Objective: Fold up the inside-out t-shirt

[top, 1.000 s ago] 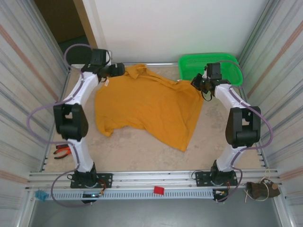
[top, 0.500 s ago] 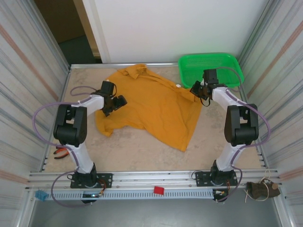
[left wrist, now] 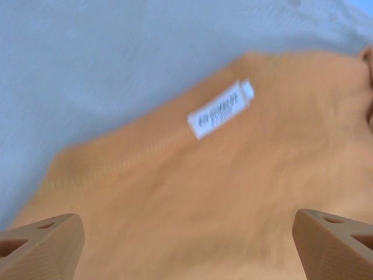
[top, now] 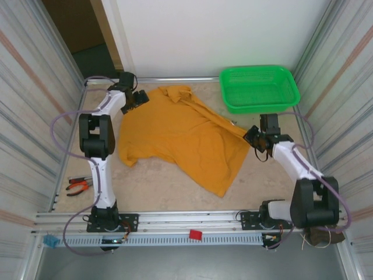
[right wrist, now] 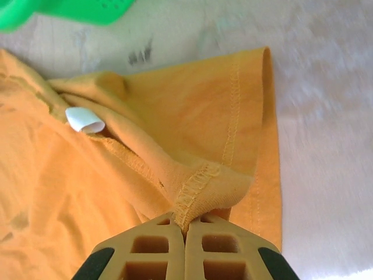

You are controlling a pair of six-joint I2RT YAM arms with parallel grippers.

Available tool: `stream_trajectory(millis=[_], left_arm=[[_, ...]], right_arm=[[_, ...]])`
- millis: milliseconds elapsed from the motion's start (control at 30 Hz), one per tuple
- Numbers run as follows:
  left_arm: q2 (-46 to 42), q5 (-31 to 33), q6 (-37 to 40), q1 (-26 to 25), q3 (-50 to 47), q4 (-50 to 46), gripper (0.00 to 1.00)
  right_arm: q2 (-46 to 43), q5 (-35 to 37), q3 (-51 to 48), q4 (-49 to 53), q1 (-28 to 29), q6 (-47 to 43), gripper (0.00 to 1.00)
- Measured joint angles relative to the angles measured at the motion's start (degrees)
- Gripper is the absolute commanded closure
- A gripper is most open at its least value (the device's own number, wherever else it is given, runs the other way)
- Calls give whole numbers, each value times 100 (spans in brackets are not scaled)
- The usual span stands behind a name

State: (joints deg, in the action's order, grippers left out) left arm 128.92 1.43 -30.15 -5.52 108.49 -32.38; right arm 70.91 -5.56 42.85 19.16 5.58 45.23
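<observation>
Basket (top: 259,88): green, far right, apart from the t-shirt (top: 180,137).
Left hand (top: 135,99): fingers apart over the t-shirt's far-left edge.
Right hand (right wrist: 185,233): clamped on a t-shirt seam.
Tag (left wrist: 220,109): print blurred, unreadable.

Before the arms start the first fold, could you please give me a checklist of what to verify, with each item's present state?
1. Right gripper shut on the t-shirt's hemmed edge: ok.
2. Left gripper open above the cloth, near the white tag: ok.
3. Left gripper holding cloth: not ok, its jaws are empty.
4. Shirt lying flat: not ok, bunched near the right gripper.
5. Green basket apart from the shirt: ok.
6. Print side up or down: cannot tell.
</observation>
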Motion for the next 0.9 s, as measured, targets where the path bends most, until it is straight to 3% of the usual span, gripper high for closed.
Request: stream_trajectory(millis=[67,100,133,200,300,533,733,900], left_arm=[[258,-24,177,-11,431,-125,8],[291,-39,240,-15,509,-168,8],[289,-59,306,-24,522,-214,8],[195,-120,363,-63,428,-223,8],[-522,-251,313,-186,-649,96,7],[-2612,-634,-442,-387,-3331,955,7],[-2610,-726,-1008,-385,-3956,1456,8],[-2361,-741,-1193,-422,-3965,1578,8]], right_arm=[[-470,109,-181,256,125,146,54],[-632,146,-190,382,155,197,42],[-796,188,-186,459,157,219,37],[-946,238,-48,643,85,197,37],[-566,214,654,892,33,59,37],[1834,-205,3104,678,614,-487,39],[4105,-391,4929,555,1088,-651,43],[5285,-339,5888,623,1196,-715,44]])
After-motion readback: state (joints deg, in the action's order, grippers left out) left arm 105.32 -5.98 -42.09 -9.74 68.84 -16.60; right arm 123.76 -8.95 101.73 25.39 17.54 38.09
